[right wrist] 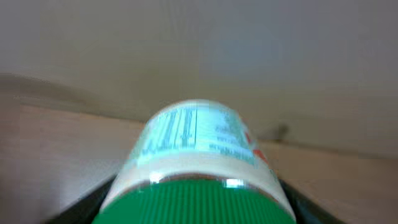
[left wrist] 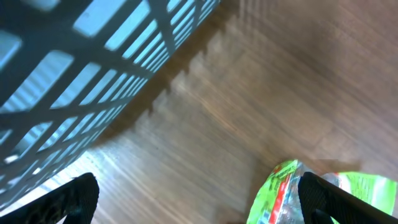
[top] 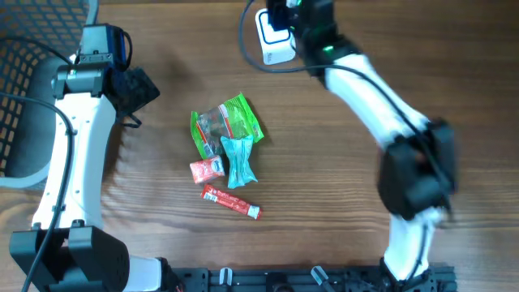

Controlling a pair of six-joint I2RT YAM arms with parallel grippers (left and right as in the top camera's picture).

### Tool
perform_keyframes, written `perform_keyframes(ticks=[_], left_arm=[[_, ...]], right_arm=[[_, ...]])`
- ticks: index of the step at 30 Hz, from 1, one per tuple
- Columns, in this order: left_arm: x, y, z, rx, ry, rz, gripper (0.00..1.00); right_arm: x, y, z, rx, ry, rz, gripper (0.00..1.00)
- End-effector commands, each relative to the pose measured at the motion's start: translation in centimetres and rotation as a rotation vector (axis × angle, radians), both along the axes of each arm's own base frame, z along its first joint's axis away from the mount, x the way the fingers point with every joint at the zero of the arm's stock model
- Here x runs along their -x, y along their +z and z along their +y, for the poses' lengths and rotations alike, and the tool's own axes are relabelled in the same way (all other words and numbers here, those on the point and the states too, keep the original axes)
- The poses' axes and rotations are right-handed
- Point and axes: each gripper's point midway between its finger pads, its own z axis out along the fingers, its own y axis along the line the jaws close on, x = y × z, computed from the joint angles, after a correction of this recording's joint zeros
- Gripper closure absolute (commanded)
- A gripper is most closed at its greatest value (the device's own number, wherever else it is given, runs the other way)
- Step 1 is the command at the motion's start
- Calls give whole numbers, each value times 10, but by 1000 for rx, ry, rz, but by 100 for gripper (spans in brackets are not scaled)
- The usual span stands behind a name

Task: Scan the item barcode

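Two robot arms work at a brown wooden table. The right gripper is raised near the far edge of the table. Its jaws are partly apart and clamped around a small white-labelled bottle with a ribbed green cap. The cap faces the wrist camera, and blurred print shows on the label. Seen from above, that claw sits just beside a white box-shaped device, which rests at the far edge. The left gripper hovers toward the left edge, jaws spread wide with nothing between them, beside a dark plastic lattice basket at the far left corner. Four loose packets lie clustered at the centre of the table. They are a green and clear plastic bag, a teal crinkled packet touching it, a small red sachet, and a long red stick packet nearest the near edge.
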Motion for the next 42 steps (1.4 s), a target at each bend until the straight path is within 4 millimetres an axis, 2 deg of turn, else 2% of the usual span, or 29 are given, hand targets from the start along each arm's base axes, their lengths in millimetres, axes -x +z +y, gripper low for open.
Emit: perform_keyframes(ticks=[1,2,3,4,5,7,8,10,12,13,14,15,17,18,19,20,21,22,24,26,28,29,30,31,32,34,37,39,42], left_arm=[[-1,7,5,-14,8,-20,0],[-1,7,5,-14,8,-20,0],[-1,7,5,-14,8,-20,0],[-1,7,5,-14,7,-20,0],[-1,7,5,-14,8,-20,0],[-1,7,5,-14,8,-20,0],[-1,7,5,-14,8,-20,0],[-1,7,5,-14,7,-20,0],[-1,7,5,-14,8,-20,0],[-1,7,5,-14,8,-20,0],[-1,7,5,-14,8,-20,0],[-1,7,5,-14,7,-20,0],[-1,7,5,-14,7,-20,0],[-1,7,5,-14,8,-20,0],[-1,7,5,-14,8,-20,0],[-1,7,5,-14,8,-20,0],[-1,7,5,-14,8,-20,0],[-1,7,5,-14,8,-20,0],[-1,7,5,-14,8,-20,0],[-1,7,5,-14,8,-20,0],[-1,7,5,-14,8,-20,0],[-1,7,5,-14,8,-20,0],[-1,7,5,-14,7,-20,0],[-1,7,5,-14,8,-20,0],[-1,7,5,-14,8,-20,0],[-1,7,5,-14,7,-20,0],[-1,7,5,-14,8,-20,0],[-1,7,5,-14,8,-20,0],[-1,7,5,-14,8,-20,0]], right_arm=[[111,116,-81,22,-84,94,96],[151,88,-119,28,-176,305,94],[200,34,-161,93,-278,614,94],[227,-9,-188,132,-339,798,95],[238,-56,-206,130,-399,895,92],[246,-134,-233,102,-472,934,90],[252,-162,-241,90,-496,935,89],[262,-187,-242,92,-497,941,74],[265,-190,-242,93,-497,949,74],[266,-191,-242,95,-497,953,60],[267,-191,-242,98,-494,956,21],[265,-187,-242,116,-473,955,3],[251,-155,-242,129,-451,935,0],[240,-122,-240,111,-444,914,1],[221,-76,-215,22,-314,858,2],[210,-40,-160,-108,-50,789,13],[216,-35,-117,-156,91,795,16],[226,-42,-92,-129,154,823,17],[258,-81,-16,-69,298,926,18],[291,-144,50,-8,399,1023,23],[307,-185,87,39,462,1058,35],[310,-201,96,44,458,1074,36],[310,-213,98,50,457,1086,46],[309,-217,98,52,456,1088,66],[308,-217,99,50,457,1084,70],[309,-217,99,49,457,1086,94],[302,-209,85,73,408,1073,96],[291,-188,56,82,304,1059,96],[286,-176,15,108,188,1086,96]])
